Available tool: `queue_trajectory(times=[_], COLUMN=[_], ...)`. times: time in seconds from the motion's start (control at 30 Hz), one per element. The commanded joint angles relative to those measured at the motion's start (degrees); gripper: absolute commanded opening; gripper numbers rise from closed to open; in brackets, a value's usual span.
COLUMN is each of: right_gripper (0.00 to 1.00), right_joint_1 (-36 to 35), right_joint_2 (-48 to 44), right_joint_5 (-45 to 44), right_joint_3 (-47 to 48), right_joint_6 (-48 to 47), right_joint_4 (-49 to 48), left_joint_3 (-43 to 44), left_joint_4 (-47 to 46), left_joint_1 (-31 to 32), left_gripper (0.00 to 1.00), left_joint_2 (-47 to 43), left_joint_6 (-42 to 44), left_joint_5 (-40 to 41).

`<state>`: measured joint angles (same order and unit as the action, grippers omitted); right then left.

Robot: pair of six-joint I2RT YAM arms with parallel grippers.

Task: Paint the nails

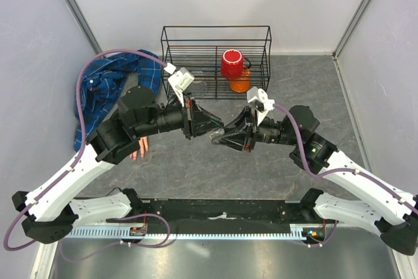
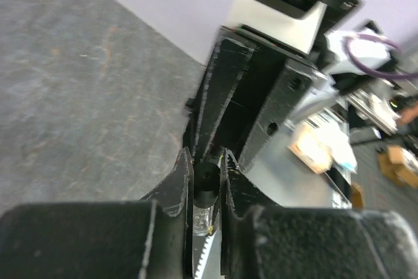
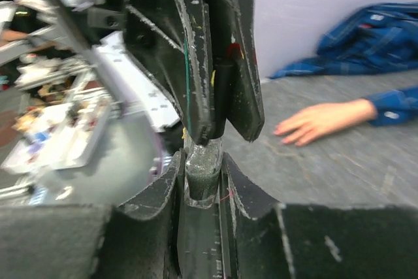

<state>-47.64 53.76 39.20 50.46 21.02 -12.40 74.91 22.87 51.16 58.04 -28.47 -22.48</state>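
Observation:
My two grippers meet tip to tip above the middle of the table. My right gripper [image 1: 223, 137] [image 3: 201, 158] is shut on a small glass bottle of dark glittery polish [image 3: 202, 174]. My left gripper [image 1: 210, 129] [image 2: 206, 161] is shut on the bottle's black cap [image 2: 206, 184] [image 3: 222, 89]. The fake hand [image 1: 139, 149] [image 3: 320, 122] lies palm down on the table to the left, fingers pointing toward the near edge, mostly hidden under my left arm in the top view. Its blue plaid sleeve [image 1: 111, 86] [image 3: 385, 31] trails to the back left. The nails are too small to make out.
A black wire basket [image 1: 215, 36] stands at the back centre, holding a red cup [image 1: 232, 63] and an orange object [image 1: 240, 83]. Pale lavender walls close in the left, right and back. The black base rail [image 1: 222, 210] runs along the near edge.

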Motion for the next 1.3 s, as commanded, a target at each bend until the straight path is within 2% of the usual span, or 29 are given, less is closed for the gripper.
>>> queue_trajectory(times=[0.0, 0.07, 0.1, 0.17, 0.2, 0.27, 0.33, 0.5, 0.6, 0.63, 0.7, 0.73, 0.8, 0.83, 0.9, 0.93, 1.03, 1.1, 1.27], right_gripper=[0.00, 0.00, 0.00, 0.00, 0.00, 0.00, 0.00, 0.00, 0.00, 0.00, 0.00, 0.00, 0.00, 0.00, 0.00, 0.00, 0.00, 0.00, 0.00], right_joint_1=[-2.4, -6.5, -12.8, -19.0, -23.6, -26.4, -27.1, -26.8, -26.7, -26.6, -26.6, -26.6, -26.5, -26.2, -25.5, -25.3, -24.3, -23.3, -16.7], right_joint_2=[2.5, 4.1, 5.1, 9.4, 10.7, 12.9, 12.7, 10.2, 7.1, 5.3, 3.3, 2.7, 1.2, 0.7, -0.5, -0.6, -1.5, -2.2, -3.0], right_joint_5=[-20.3, -32.9, -49.0, -66.2, -79.1, -85.4, -87.2, -78.0, -70.7, -67.5, -64.4, -63.2, -60.7, -59.3, -56.0, -54.9, -50.2, -45.1, -29.0], right_joint_3=[5.4, 7.1, 8.1, 11.1, 11.7, 11.7, 10.6, 6.9, 3.2, 2.4, 1.1, 0.8, 0.1, -0.3, -0.8, -0.9, -1.4, -2.2, -4.0], right_joint_6=[-11.6, -14.5, -16.3, -20.6, -22.3, -25.0, -25.8, -27.1, -26.2, -25.9, -25.5, -25.4, -24.6, -24.4, -22.8, -22.3, -21.2, -19.2, -10.7], right_joint_4=[10.1, 12.2, 13.7, 13.6, 12.8, 7.5, 5.4, -0.1, -3.8, -4.9, -4.9, -4.4, -3.9, -3.6, -3.3, -2.9, -1.2, -0.7, -1.6], left_joint_3=[5.7, 8.7, 9.8, 13.3, 14.5, 17.6, 19.2, 18.4, 14.3, 11.2, 7.3, 6.4, 4.9, 4.6, 3.2, 2.8, 0.7, -1.5, -5.8], left_joint_4=[5.0, 9.2, 10.2, 13.5, 14.6, 16.9, 17.0, 13.3, 7.5, 6.0, 2.2, 1.7, 1.6, 1.9, 1.9, 2.0, 1.6, 0.9, -0.6], left_joint_1=[1.0, 3.4, 4.6, 7.9, 9.0, 9.2, 9.2, 9.0, 7.7, 7.4, 7.0, 6.9, 6.5, 6.4, 6.0, 6.0, 6.1, 6.0, 6.0], left_gripper=[0.02, 0.02, 0.02, 0.02, 0.02, 0.02, 0.02, 0.02, 0.05, 0.18, 0.36, 0.49, 0.60, 0.69, 0.78, 0.87, 0.94, 0.94, 0.86], left_joint_2=[2.7, 6.5, 7.8, 10.9, 13.9, 16.2, 18.2, 17.4, 13.2, 11.8, 8.8, 6.1, 4.1, 2.2, 0.4, -1.5, -4.6, -8.1, -12.6], left_joint_6=[-0.2, -0.8, -1.2, -4.3, -5.4, -8.9, -9.8, -8.8, -8.3, -8.3, -8.4, -8.4, -8.3, -8.3, -8.9, -9.1, -9.7, -9.1, -6.5], left_joint_5=[19.5, 27.4, 34.7, 42.8, 48.0, 51.1, 52.0, 44.7, 35.9, 34.4, 31.6, 31.2, 29.1, 27.4, 25.5, 24.2, 22.8, 21.4, 17.4])
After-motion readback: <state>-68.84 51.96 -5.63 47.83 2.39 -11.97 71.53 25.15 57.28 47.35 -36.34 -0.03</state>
